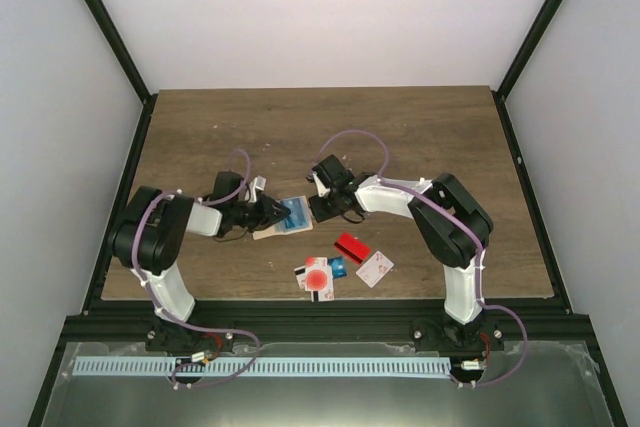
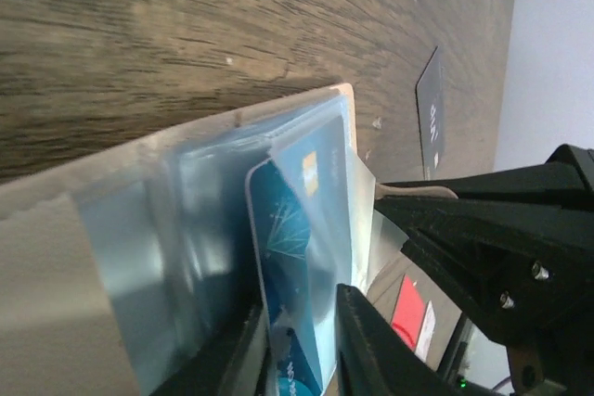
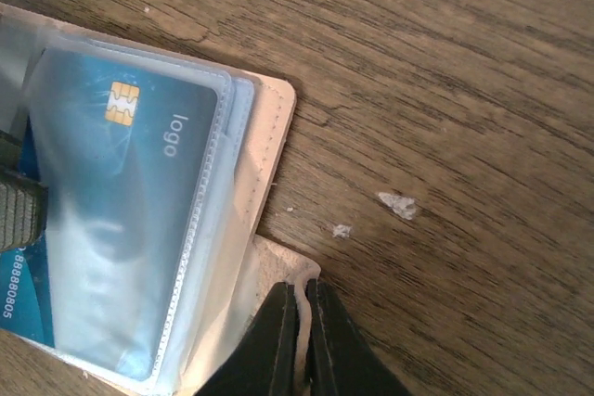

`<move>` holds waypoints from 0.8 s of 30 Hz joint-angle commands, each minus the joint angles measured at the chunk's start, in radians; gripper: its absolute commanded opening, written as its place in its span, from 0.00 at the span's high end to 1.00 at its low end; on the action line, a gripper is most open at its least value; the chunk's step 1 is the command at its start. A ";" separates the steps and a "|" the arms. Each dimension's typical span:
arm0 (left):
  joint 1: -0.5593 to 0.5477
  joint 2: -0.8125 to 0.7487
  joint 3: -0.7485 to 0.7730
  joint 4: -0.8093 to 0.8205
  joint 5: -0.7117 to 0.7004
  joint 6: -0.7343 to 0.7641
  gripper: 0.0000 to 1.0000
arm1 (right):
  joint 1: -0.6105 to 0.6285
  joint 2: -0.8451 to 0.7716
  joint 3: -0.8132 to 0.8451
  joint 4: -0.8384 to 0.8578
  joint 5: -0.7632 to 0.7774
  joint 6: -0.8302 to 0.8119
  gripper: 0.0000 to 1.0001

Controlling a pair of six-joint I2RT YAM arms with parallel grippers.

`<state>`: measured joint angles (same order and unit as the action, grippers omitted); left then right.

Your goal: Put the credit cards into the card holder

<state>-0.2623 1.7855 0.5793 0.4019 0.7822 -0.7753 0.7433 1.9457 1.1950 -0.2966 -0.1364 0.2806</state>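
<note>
Loose credit cards (image 1: 317, 277) lie scattered on the near side of the card holder (image 1: 268, 231), toward the arm bases. Among them are a white one with a red dot, a red card (image 1: 351, 246) and a white one beside it. All lie flat, apart from both hands.

Just past them, the card holder lies open on the table (image 1: 420, 137). At the holder's right edge, the right hand (image 3: 302, 322) has its fingers pressed together on a thin beige flap (image 3: 290, 261). To my eye that grip is there to pin the holder so it cannot slide while a card is pushed in.

On the holder's opposite side, the left hand (image 2: 299, 340) has a finger on either side of the trailing end of a blue card (image 3: 121, 210). That card sits mostly inside a clear sleeve (image 3: 200, 257), long edge by the logo deepest and tail poking out. The left fingers are not pinching it but standing just off it, though they look close. I'd judge this card nearly seated and the scattered ones not yet begun.
</note>
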 commanded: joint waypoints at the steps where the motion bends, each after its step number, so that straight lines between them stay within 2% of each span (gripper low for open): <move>1: -0.013 -0.041 0.000 -0.145 -0.084 0.062 0.76 | 0.010 0.000 0.001 -0.035 0.015 -0.013 0.99; 6: -0.015 -0.146 -0.013 -0.247 -0.136 0.106 0.62 | 0.008 -0.004 0.003 -0.037 0.018 -0.012 0.99; 11: -0.015 -0.246 -0.021 -0.344 -0.182 0.141 0.42 | 0.006 -0.003 0.010 -0.037 0.015 -0.014 0.99; 13: -0.016 -0.279 -0.020 -0.380 -0.198 0.156 0.38 | 0.006 -0.002 0.017 -0.040 0.016 -0.013 0.96; 15: -0.017 -0.312 -0.017 -0.412 -0.230 0.177 0.37 | 0.005 -0.007 0.024 -0.045 0.013 -0.013 0.89; 17: -0.018 -0.334 -0.012 -0.441 -0.273 0.194 0.45 | 0.003 -0.017 0.030 -0.047 0.004 -0.013 0.80; 19: -0.019 -0.341 -0.007 -0.447 -0.302 0.204 0.58 | 0.000 -0.035 0.037 -0.047 -0.006 -0.011 0.73; 21: -0.025 -0.333 -0.004 -0.435 -0.309 0.209 0.75 | -0.005 -0.058 0.046 -0.050 -0.008 -0.003 0.58; 24: -0.041 -0.305 0.011 -0.414 -0.302 0.215 0.89 | -0.015 -0.097 0.049 -0.045 -0.011 0.021 0.46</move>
<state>-0.2825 1.4559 0.5682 -0.0090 0.5076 -0.5919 0.7403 1.9221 1.2037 -0.3241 -0.1455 0.2798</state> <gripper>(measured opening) 0.171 0.492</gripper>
